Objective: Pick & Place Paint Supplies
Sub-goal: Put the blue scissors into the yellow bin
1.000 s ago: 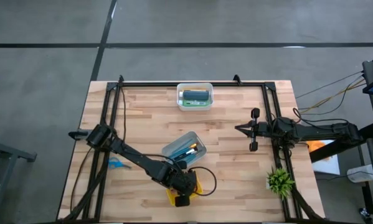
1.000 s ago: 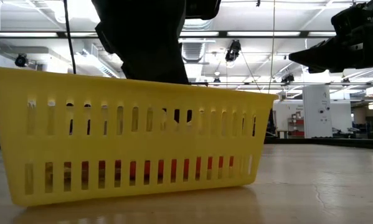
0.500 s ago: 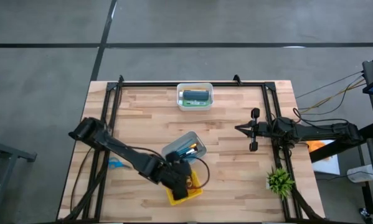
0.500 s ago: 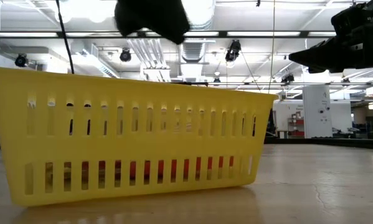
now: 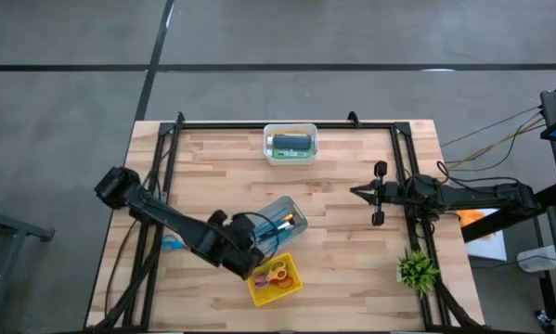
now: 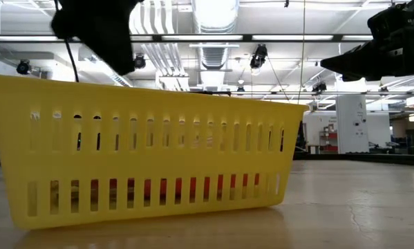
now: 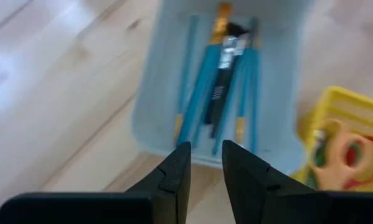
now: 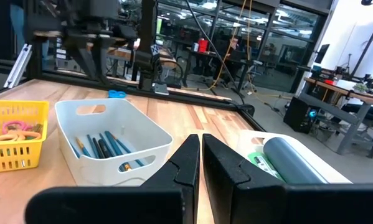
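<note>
Left claw over the brush bin, right claw waiting at the side.

The left claw (image 7: 202, 168) hangs above the table (image 5: 352, 241) at the near edge of the pale blue bin (image 5: 275, 223), fingers nearly pressed together with a thin gap and nothing between them. The brushes (image 7: 220, 87) lie together inside that bin, blue handles mostly. Just beside it sits the yellow basket (image 5: 276, 280), holding what look like scissors, though the view is blurred. A dark blue tube (image 5: 290, 142) lies in the white bin (image 5: 290, 144) at the far edge. The right claw (image 5: 378, 194), fingers pressed together, rests near the right rail, beyond the plant (image 5: 416, 270).
</note>
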Robot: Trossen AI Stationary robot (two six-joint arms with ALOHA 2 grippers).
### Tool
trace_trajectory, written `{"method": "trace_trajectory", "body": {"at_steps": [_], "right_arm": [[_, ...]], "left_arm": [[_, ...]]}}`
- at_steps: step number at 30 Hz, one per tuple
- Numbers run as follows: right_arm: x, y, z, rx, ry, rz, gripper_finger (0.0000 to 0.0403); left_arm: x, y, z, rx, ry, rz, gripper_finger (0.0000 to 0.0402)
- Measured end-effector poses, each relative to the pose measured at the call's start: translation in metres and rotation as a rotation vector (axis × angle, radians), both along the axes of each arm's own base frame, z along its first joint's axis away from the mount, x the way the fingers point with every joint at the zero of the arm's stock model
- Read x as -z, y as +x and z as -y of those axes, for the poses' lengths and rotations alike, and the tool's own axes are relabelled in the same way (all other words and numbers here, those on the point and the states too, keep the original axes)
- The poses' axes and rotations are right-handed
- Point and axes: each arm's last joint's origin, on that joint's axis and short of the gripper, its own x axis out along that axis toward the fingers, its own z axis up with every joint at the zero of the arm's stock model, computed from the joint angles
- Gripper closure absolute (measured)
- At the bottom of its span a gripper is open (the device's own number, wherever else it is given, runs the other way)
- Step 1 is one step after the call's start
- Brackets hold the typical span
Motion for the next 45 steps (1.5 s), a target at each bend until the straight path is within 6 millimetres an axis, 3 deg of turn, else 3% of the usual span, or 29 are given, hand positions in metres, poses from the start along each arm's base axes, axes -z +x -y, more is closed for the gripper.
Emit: {"method": "trace_trajectory", "body": {"at_steps": [19,27,36,45], "right_arm": [[0.0,0.0,0.0,0.001,0.0,0.001,0.0388],[0.0,0.0,0.0,0.0,0.0,0.001,0.0388],[0.0,0.0,0.0,0.001,0.0,0.001,0.0388],[0.0,0.0,0.0,0.001,0.0,0.001,0.0388]], "left_arm": [[0.032,-0.116,-0.057,-0.827,-0.181,0.015,0.0308],[0.034,-0.132,-0.058,-1.516,-0.26,0.012,0.0308],[0.036,-0.135,-0.056,-1.652,-0.281,-0.058,0.0308],[0.066,-0.144,-0.058,-1.681,-0.314,-0.113,0.0308]]}}
